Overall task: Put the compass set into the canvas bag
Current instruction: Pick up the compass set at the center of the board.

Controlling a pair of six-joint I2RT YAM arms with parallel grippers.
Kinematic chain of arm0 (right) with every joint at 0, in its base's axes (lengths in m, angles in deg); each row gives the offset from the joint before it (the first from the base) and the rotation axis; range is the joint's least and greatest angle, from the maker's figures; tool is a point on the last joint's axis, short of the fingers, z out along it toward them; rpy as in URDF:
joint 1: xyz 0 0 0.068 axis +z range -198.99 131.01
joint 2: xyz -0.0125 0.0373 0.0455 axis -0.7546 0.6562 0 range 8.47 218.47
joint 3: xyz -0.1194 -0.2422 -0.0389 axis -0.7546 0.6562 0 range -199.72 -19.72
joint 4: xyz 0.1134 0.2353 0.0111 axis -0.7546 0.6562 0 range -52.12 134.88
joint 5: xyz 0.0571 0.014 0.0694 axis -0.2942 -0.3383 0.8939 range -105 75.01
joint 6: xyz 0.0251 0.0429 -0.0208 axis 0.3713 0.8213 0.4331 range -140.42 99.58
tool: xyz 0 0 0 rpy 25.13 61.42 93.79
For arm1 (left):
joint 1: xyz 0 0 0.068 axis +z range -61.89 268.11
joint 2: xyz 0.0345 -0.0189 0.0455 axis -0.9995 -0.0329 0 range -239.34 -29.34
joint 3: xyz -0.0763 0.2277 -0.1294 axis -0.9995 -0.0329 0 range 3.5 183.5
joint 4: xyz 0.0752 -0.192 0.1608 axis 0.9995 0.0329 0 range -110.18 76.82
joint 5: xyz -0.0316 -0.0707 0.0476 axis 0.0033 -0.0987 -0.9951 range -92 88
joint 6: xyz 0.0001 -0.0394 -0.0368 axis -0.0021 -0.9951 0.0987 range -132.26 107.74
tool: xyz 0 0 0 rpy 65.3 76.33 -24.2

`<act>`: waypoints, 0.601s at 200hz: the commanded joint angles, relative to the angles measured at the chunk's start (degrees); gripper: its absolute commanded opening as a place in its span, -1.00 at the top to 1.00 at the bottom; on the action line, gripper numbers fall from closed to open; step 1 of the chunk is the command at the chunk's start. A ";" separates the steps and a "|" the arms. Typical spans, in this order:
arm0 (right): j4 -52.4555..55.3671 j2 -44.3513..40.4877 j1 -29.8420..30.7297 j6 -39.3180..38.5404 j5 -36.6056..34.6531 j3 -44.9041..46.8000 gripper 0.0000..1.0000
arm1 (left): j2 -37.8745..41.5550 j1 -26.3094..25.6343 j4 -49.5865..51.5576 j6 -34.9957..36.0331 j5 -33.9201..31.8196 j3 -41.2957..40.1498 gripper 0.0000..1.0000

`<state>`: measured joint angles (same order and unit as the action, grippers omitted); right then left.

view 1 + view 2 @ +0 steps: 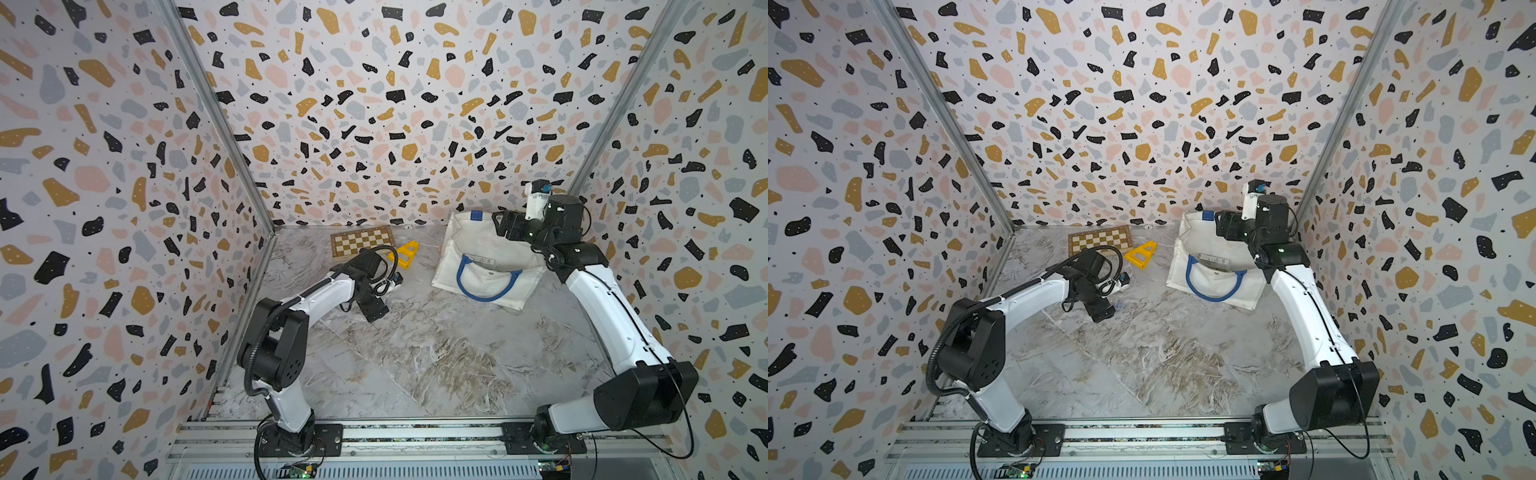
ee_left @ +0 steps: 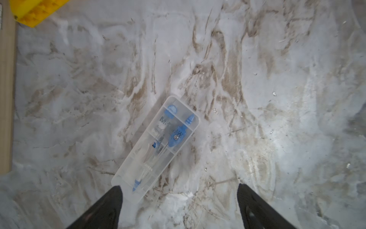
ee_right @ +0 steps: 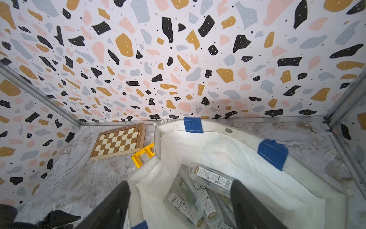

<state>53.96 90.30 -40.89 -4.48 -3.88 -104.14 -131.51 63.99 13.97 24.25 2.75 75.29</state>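
Left gripper [image 2: 178, 186], jaws spread wide and empty, hangs low on a bent arm over the clear plastic compass set case [image 2: 156, 144] lying on open marble tabletop [image 2: 277, 79]; right gripper [image 3: 180, 183], likewise wide, reaches over the white canvas bag [image 3: 198, 150] by the rear wall.

The canvas bag [image 1: 461, 249] is white with a blue handle [image 1: 459, 275] and blue strap tabs [image 3: 273, 153], and the compass set [image 2: 156, 146] is a clear case with blue parts. The chessboard [image 3: 118, 140] is checked in brown and cream with a pale wooden rim, and the plastic piece [image 1: 404, 253] is bright yellow. The table [image 1: 436, 353] is grey-white marble veined in brown; the walls [image 1: 374, 104] are white terrazzo flecked black, mustard, pink and blue-grey.
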 commanded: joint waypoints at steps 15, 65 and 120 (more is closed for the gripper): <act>0.10 -0.76 -0.45 -0.46 2.54 1.05 -0.64 | -4.44 1.09 0.55 4.61 -0.01 5.40 -0.81; -0.82 -0.85 -0.36 0.45 4.60 1.80 -0.65 | -10.15 3.73 3.57 7.22 2.50 9.90 -0.81; -1.47 -0.17 0.73 0.76 5.31 1.98 -0.66 | -15.23 4.61 5.98 8.65 0.04 11.88 -0.75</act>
<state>53.74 90.27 -40.89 -4.02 0.53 -102.13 -144.74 68.54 17.12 31.42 4.02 85.10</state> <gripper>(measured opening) 0.825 0.884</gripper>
